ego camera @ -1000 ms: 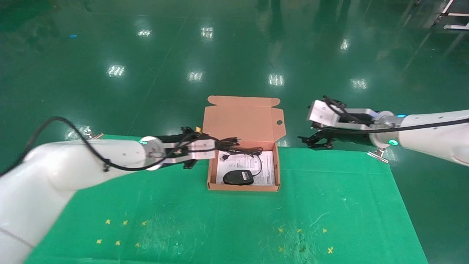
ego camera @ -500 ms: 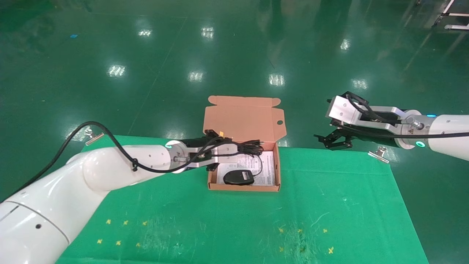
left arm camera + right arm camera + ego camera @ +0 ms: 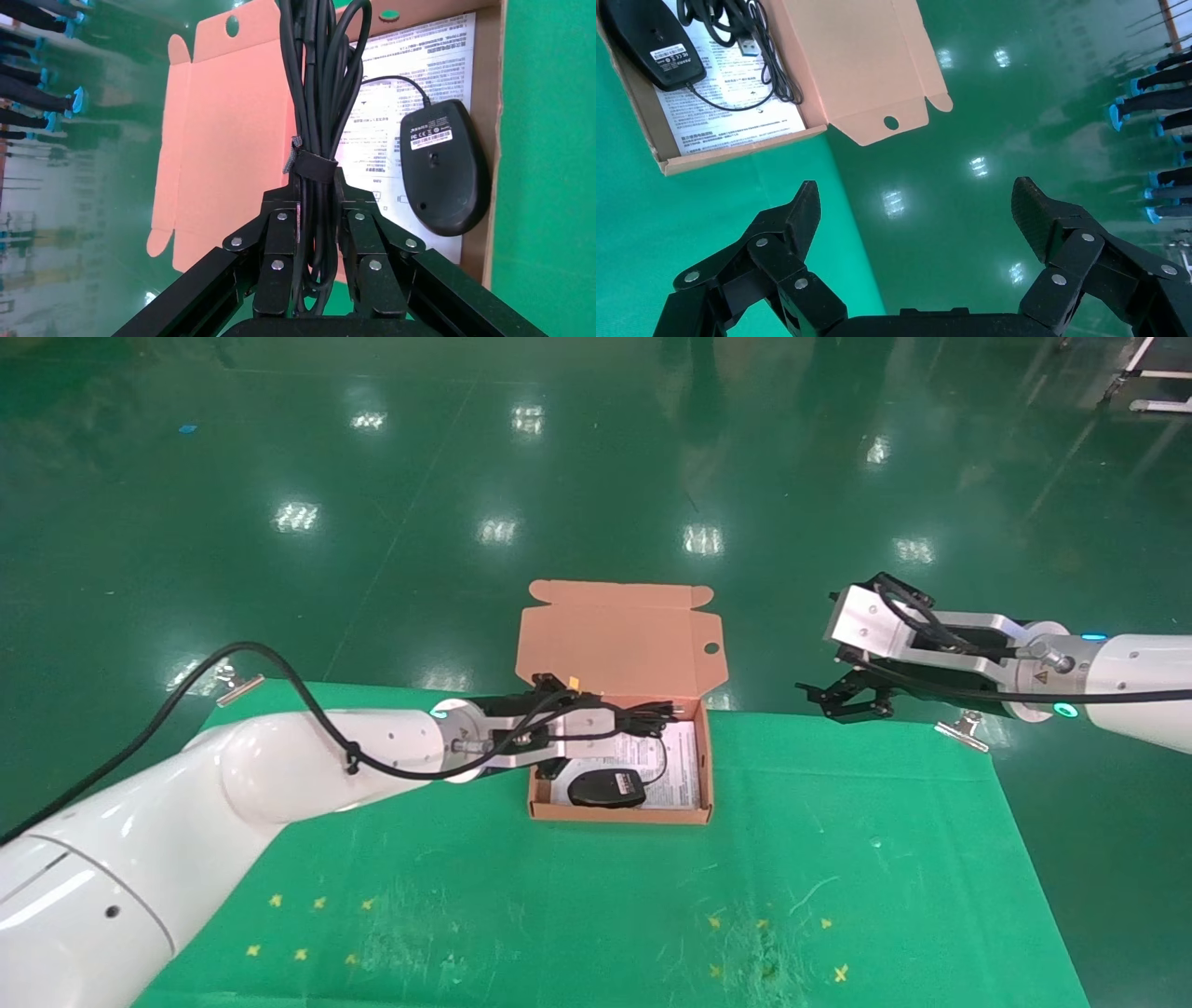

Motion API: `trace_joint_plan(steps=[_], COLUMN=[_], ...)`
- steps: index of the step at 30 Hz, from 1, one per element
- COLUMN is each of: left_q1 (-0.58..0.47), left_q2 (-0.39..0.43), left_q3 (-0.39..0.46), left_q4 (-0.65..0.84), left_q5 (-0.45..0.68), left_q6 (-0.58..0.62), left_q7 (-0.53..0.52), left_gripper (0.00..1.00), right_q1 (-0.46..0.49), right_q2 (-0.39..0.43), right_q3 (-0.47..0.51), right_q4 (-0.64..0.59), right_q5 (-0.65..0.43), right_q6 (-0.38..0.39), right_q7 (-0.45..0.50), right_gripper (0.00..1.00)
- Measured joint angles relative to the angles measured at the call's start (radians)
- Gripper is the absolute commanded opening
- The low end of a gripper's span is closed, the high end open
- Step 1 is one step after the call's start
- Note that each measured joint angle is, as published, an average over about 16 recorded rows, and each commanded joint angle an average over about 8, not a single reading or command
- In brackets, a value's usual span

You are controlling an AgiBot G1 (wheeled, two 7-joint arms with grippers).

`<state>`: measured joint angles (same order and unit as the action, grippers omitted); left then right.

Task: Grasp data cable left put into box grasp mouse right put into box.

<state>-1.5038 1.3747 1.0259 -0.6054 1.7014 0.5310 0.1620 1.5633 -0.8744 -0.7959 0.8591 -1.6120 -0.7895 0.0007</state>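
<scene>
The open orange-brown box (image 3: 698, 761) sits at the table's far middle, lid flap up. The black mouse (image 3: 607, 788) lies inside on the white sheet, its thin cord looped beside it; it also shows in the left wrist view (image 3: 444, 167) and the right wrist view (image 3: 653, 43). My left gripper (image 3: 596, 724) is over the box's left part, shut on the data cable (image 3: 318, 84), a tied black bundle held above the box floor (image 3: 422, 70). My right gripper (image 3: 843, 700) is open and empty, up off the table's far edge to the right of the box (image 3: 807, 130).
The green table mat (image 3: 596, 896) has small yellow cross marks near the front. Metal clips (image 3: 964, 728) hold the mat at its far corners. Beyond the far edge is shiny green floor.
My left gripper moved right and a little down with the cable, from the box's left wall to over its inside. My right gripper swung right, away from the box, then held.
</scene>
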Motion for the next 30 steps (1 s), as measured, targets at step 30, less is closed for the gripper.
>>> trace_joint_plan(steps=[30], left_q1=[-0.128], left_q2=[-0.090], left_q3=[-0.055], left_q4=[-0.016], left_q5=[-0.008], left_q6=[-0.037], left_q7=[-0.086], left_gripper=[1.00], right_q1=[0.060], right_q2=[0.010], right_q3=[0.008], right_q4=[0.036], right_q5=[-0.022], right_q6=[-0.005], right_q7=[-0.015], right_gripper=[1.00])
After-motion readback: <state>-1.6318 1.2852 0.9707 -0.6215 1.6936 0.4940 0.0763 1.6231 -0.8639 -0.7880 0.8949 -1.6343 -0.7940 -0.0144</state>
